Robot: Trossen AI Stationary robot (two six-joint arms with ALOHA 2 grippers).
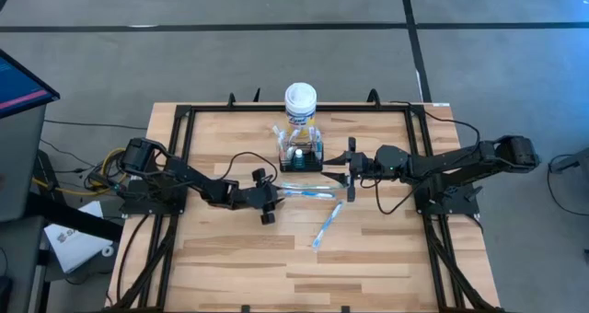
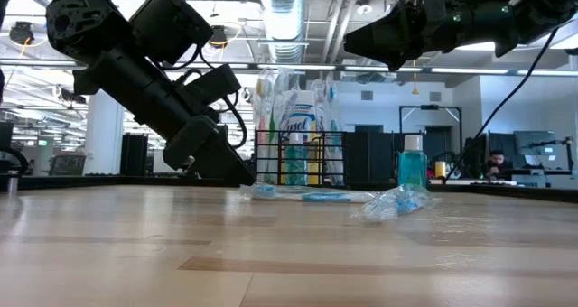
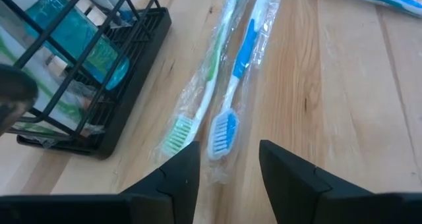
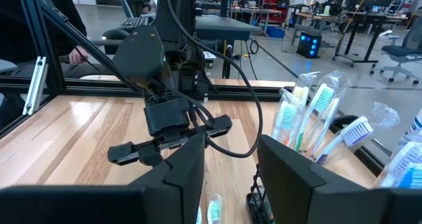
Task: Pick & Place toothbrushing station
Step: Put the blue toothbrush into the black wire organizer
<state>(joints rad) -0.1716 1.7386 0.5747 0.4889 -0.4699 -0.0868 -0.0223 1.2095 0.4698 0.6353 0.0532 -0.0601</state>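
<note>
**Both pincers apart and empty beside the wire caddy**

While the black wire caddy point(image 1: 302, 156) stands just above the middle of the overhead picture, right in front of the yellow canister point(image 1: 301, 106), the left gripper point(image 3: 227, 165) hangs low over two wrapped toothbrushes. Its fingers point(image 3: 178, 174) stand a narrow gap apart, holding nothing, with the head of the blue toothbrush point(image 3: 231, 105) just ahead of that gap and the green toothbrush point(image 3: 198, 99) beside it. The right gripper point(image 4: 227, 165) hovers right of the caddy, raised off the table, fingers likewise parted and empty. Another wrapped toothbrush point(image 1: 326, 226) lies lower centre.
</note>
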